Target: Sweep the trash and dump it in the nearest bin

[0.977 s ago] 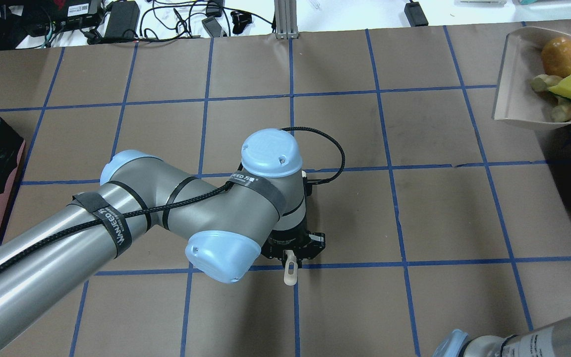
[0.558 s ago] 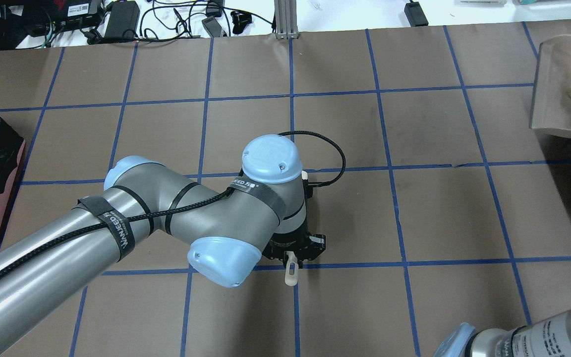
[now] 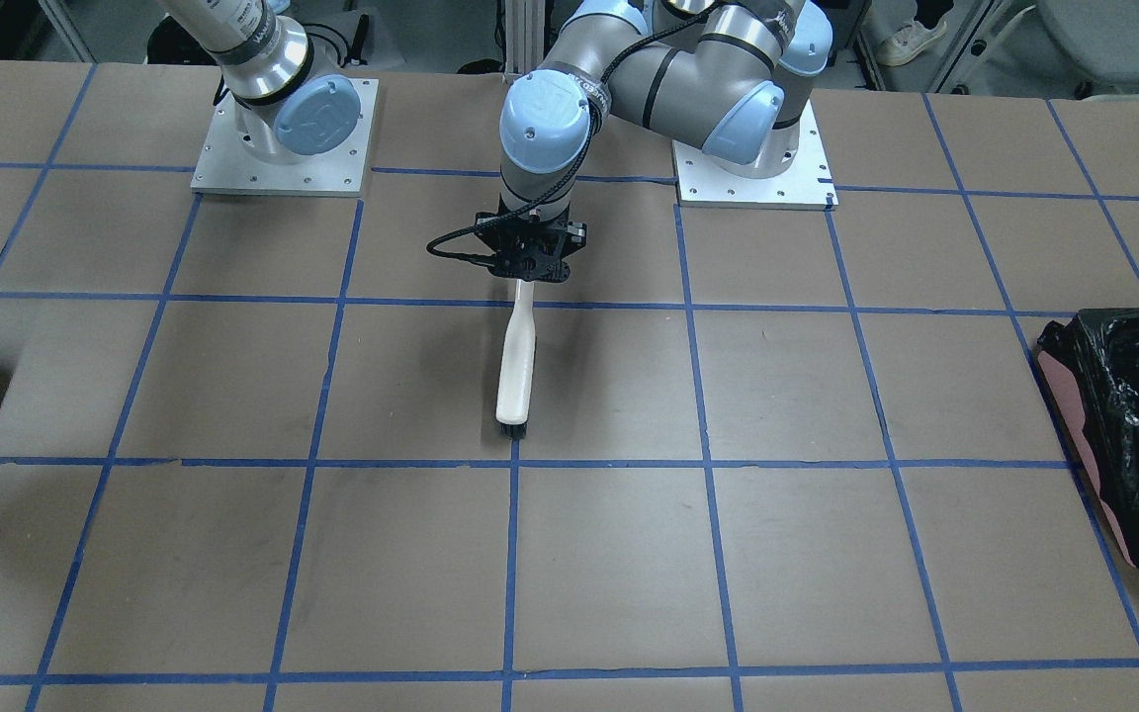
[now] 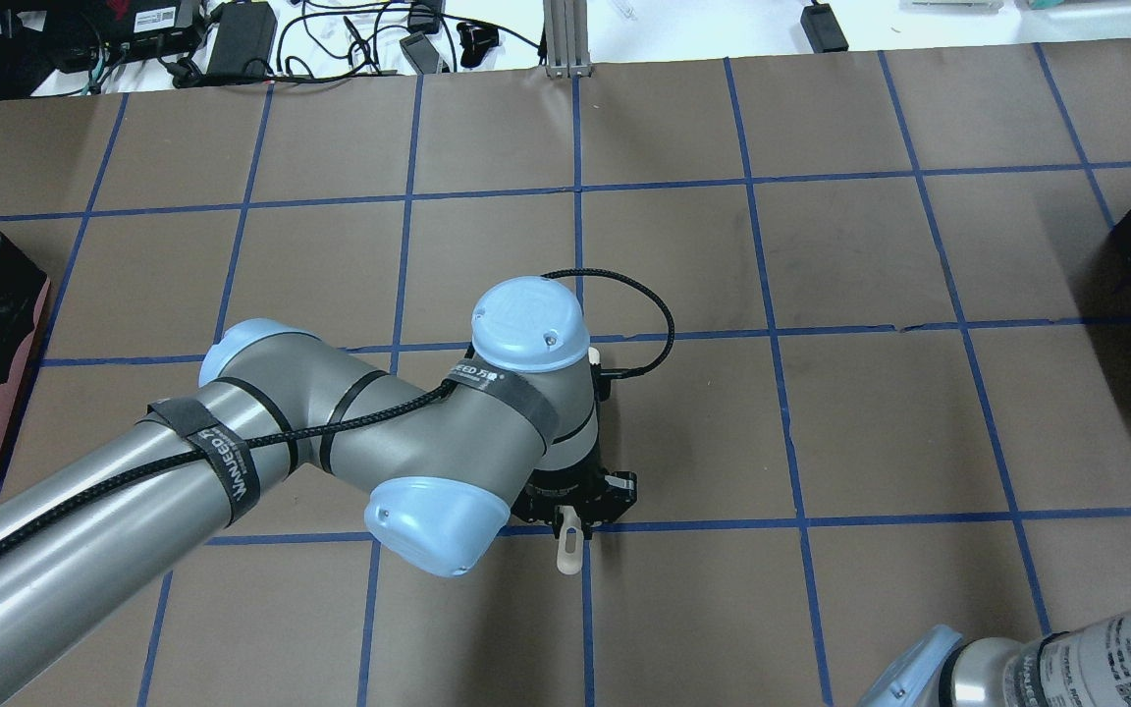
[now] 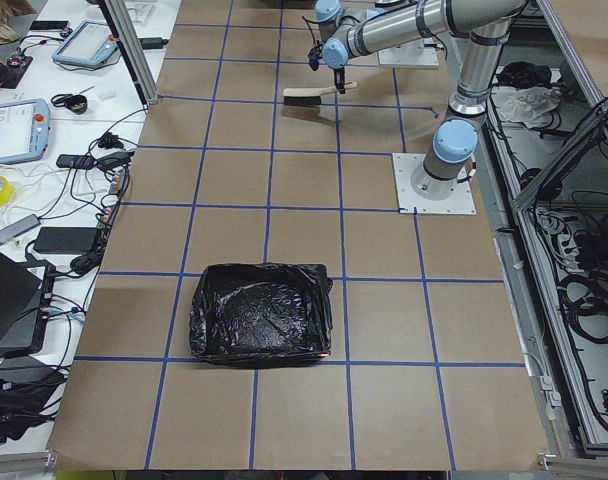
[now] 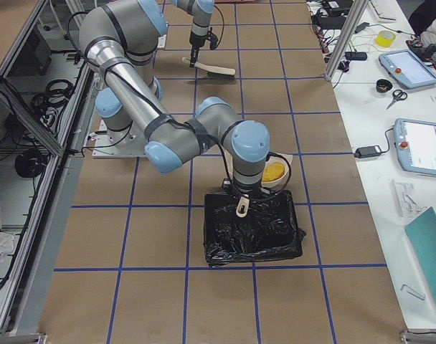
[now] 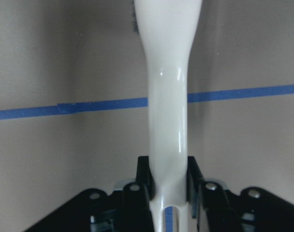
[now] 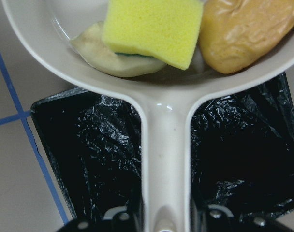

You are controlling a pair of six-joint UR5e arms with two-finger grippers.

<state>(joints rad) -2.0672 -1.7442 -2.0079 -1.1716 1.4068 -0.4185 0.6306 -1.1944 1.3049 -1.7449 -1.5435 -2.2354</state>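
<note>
**Pale grey plastic dustpan [image 8: 165, 145] has travelled out over the black-bagged bin [image 8: 89, 145]**

Since a second ago the right arm has carried the pan sideways, so the overhead view keeps only a sliver of it. The right gripper [image 8: 165, 215] is clamped on the pan's handle and seems to hold it level, probably so nothing falls too early. Ahead of this gripper, in the scoop, lie the yellow-green sponge block [image 8: 154, 26], the orange-brown lump [image 8: 243, 34] and the pale curved peel [image 8: 103, 53]. The bin is directly below the gripper. The left gripper [image 7: 167, 179] pinches the white plastic brush [image 3: 516, 366] by its handle, and the brush stretches out ahead of it. It waits far from the bin, I think because sweeping is finished. Only tilting the pan remains.
</note>
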